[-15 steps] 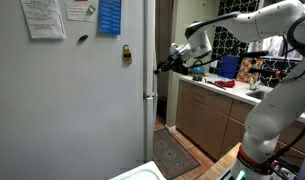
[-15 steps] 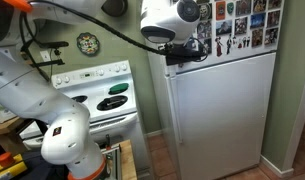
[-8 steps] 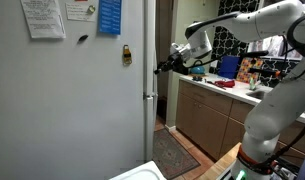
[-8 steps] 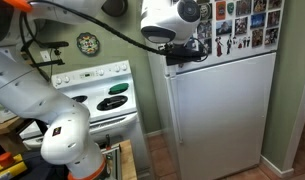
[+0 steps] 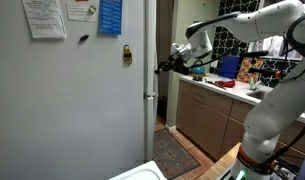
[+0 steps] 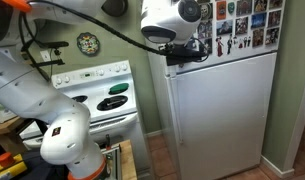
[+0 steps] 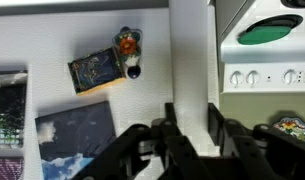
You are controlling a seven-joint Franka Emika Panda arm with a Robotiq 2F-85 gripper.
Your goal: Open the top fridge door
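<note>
Kitchen: fridge door point(image 6: 242, 30) w/ magnets point(image 7: 95, 70), nr stove point(image 6: 92, 95).

1. We see the tall white fridge panel point(image 5: 82, 110) as smooth painted metal with a soft sheen.
2. The white printed sheets point(image 5: 42, 18) on it look like matt paper. The blue card point(image 5: 110, 15) looks slightly glossier.
3. The brown cabinet fronts point(image 5: 207, 125) look like wood with a satin finish.
4. The dark floor mat point(image 5: 174, 152) looks like rough, matt cloth.
5. The robot arm's white shell point(image 5: 262, 20) is smooth, glossy plastic.
6. The black gripper point(image 7: 192, 115) is matt. We cannot tell whether its fingers point(image 7: 170, 128) are plastic or metal.
7. The white top fridge door point(image 7: 82, 30) looks finely pebbled and faintly shiny, and the dark picture magnet point(image 7: 74, 140) on it is glossy.
8. The white stove point(image 6: 92, 85) has a glossy enamel finish.
</note>
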